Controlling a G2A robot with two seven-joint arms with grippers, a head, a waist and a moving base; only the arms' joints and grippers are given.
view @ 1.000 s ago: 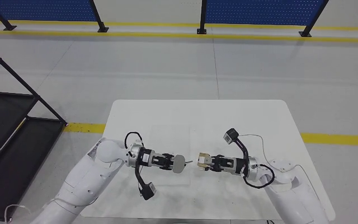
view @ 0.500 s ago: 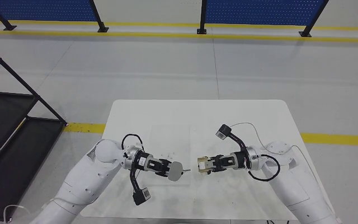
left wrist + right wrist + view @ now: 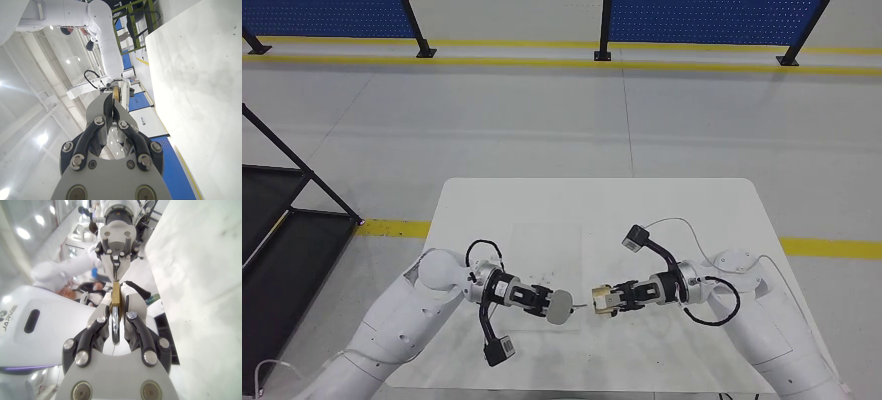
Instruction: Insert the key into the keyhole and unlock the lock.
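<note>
The right pincer [image 3: 117, 302] is clamped on the brass padlock [image 3: 115, 294] above the near middle of the desk [image 3: 692, 220]. It turns the keyhole end to the left, so the key can get in. The left pincer [image 3: 113, 111] is squeezed tight on the key [image 3: 581, 305] and points it right. The key tip is just short of the padlock.

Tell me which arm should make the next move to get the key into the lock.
Left. The left gripper is shut on the key, whose tip lines up at the end of the lock; the right gripper only holds the lock.
</note>
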